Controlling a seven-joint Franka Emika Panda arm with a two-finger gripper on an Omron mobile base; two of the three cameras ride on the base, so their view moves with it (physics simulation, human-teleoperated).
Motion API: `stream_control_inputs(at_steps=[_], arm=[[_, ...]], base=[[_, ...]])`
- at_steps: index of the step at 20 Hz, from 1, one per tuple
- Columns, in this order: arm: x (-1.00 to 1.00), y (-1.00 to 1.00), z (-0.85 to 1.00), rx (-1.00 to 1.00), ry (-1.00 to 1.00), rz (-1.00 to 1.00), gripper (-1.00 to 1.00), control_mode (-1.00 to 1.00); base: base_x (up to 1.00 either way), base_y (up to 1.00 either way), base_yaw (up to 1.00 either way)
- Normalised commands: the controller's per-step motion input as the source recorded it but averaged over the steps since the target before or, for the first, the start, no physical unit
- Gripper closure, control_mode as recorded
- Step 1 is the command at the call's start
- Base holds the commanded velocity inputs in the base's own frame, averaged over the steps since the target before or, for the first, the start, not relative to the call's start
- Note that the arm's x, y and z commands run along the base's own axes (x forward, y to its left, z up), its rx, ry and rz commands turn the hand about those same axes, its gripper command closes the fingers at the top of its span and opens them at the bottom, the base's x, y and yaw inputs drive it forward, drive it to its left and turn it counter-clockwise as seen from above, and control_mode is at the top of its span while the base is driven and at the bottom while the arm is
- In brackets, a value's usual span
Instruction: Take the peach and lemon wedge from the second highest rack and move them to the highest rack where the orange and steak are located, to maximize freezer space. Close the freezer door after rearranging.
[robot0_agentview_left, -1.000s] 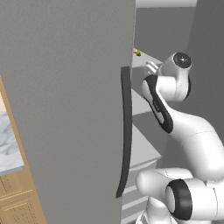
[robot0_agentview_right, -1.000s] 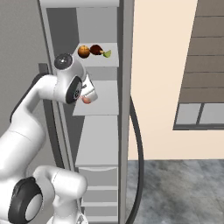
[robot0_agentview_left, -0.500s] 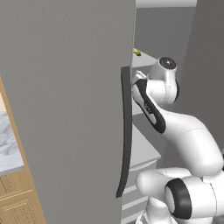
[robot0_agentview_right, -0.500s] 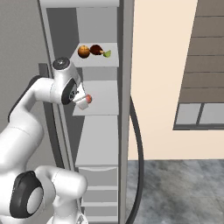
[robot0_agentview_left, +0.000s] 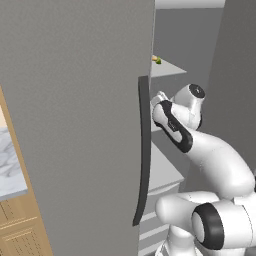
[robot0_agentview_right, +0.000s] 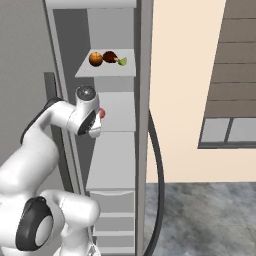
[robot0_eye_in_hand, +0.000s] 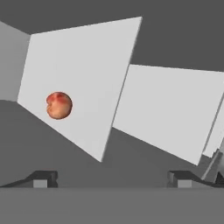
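Three items are sitting towards the back of the thin pale grey highest rack (robot0_agentview_right: 107, 70): round plain orange fruit (robot0_agentview_right: 95, 59), dark red-brown steak (robot0_agentview_right: 109, 57), tiny yellow-green lemon wedge (robot0_agentview_right: 122, 61). Small reddish-orange peach (robot0_eye_in_hand: 59, 105) is lying alone on the second rack (robot0_eye_in_hand: 87, 87), towards its left edge in the hand view. Gripper (robot0_eye_in_hand: 111, 178) is hanging fully open, empty, just short of that rack. Step in hand looks like the peach pickup: the approach needs shifting towards the fruit to straddle it. Tall mid-grey freezer door (robot0_agentview_left: 75, 125) is standing open.
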Motion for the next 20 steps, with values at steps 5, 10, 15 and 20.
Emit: stream_control_inputs(at_steps=[5, 10, 15, 20], arm=[[0.38, 0.04, -0.2, 0.24, -0.07, -0.02, -1.0, -1.0], [0.32, 0.04, -0.07, 0.27, -0.18, 0.0, -1.0, -1.0], [0.32, 0.14, -0.08, 0.16, 0.0, 0.0, -1.0, -1.0], [0.33, 0.17, -0.01, 0.04, 0.0, 0.0, -1.0, -1.0]], base=[[0.0, 0.0, 0.0], [0.0, 0.0, 0.0], [0.0, 0.0, 0.0], [0.0, 0.0, 0.0]])
